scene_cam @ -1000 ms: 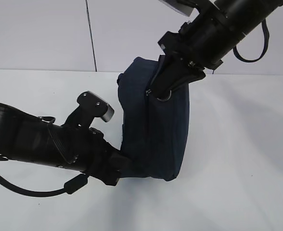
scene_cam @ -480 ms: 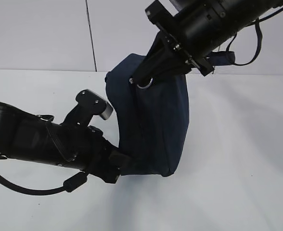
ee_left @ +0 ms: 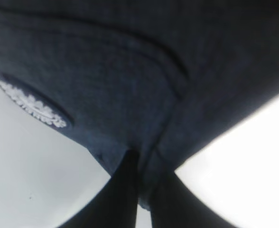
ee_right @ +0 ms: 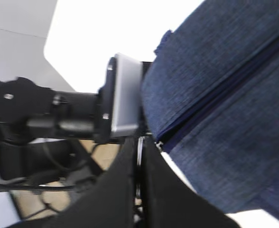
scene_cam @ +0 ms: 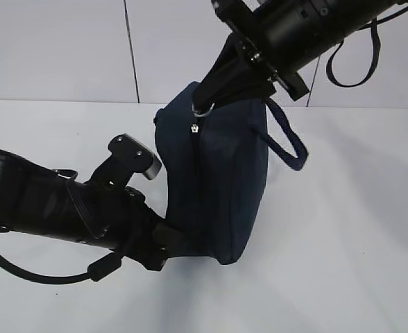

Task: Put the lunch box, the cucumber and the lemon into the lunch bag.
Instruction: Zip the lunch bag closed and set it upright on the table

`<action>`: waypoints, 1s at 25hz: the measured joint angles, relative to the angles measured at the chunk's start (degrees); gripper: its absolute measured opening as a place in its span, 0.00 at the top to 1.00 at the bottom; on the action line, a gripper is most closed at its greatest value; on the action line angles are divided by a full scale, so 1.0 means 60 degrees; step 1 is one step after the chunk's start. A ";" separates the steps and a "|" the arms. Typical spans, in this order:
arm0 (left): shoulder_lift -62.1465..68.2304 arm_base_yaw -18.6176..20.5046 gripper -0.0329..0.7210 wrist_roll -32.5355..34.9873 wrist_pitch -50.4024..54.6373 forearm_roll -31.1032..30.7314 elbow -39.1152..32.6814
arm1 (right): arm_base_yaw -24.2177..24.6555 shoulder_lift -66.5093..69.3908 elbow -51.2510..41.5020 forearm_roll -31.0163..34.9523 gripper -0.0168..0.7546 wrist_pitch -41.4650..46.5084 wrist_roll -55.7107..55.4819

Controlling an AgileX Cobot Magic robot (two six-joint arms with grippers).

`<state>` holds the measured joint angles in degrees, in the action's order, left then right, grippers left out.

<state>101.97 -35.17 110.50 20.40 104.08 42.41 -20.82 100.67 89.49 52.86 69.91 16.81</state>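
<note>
table [scene_cam: 343, 229]: plain white, matte, filling the lower part of the exterior view
wall [scene_cam: 51, 48]: pale grey-white panels behind the table
seam [scene_cam: 130, 52]: thin dark vertical line between two wall panels
light: even and diffuse; soft grey shadows on the table
floor [ee_right: 106, 154]: tan patch, blurred, in the right wrist view
</note>
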 joint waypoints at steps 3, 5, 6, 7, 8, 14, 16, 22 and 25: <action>0.0019 0.0000 0.94 0.0000 -0.0055 -0.0007 0.0000 | 0.0061 -0.0044 0.0019 -0.0455 0.95 0.0000 0.0026; 0.0019 0.0000 0.94 0.0000 -0.0062 -0.0007 0.0000 | 0.0076 -0.0100 0.0039 -0.0866 0.95 -0.0022 0.0161; 0.0019 0.0000 0.94 0.0000 -0.0077 -0.0007 -0.0013 | 0.0076 -0.0120 0.0054 -0.1006 0.95 -0.0123 0.0299; 0.0019 0.0000 0.94 0.0000 -0.0093 -0.0007 -0.0013 | 0.0076 -0.0121 0.0054 -0.1099 0.95 -0.0294 0.0503; 0.0019 0.0000 0.94 0.0000 -0.0083 -0.0007 -0.0013 | 0.0076 -0.0133 0.0054 -0.1146 0.95 -0.0452 0.0705; 0.0034 0.0000 0.94 0.0000 -0.0159 -0.0022 -0.0036 | 0.0076 0.0279 0.0111 -0.1130 0.95 -0.1024 0.1645; 0.0056 0.0000 0.94 0.0000 -0.0174 -0.0028 -0.0054 | 0.0076 0.0517 0.0111 -0.1130 0.95 -0.1054 0.1976; 0.0056 0.0000 0.94 0.0000 -0.0243 -0.0052 -0.0054 | 0.0076 0.0728 0.0117 -0.1489 0.95 -0.1654 0.2601; 0.0056 0.0000 0.94 0.0000 -0.0291 -0.0052 -0.0054 | 0.0076 0.0728 0.0117 -0.1856 0.95 -0.1883 0.2751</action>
<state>102.31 -35.17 110.50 18.65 103.76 42.09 -20.37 105.04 90.19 41.72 58.61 33.31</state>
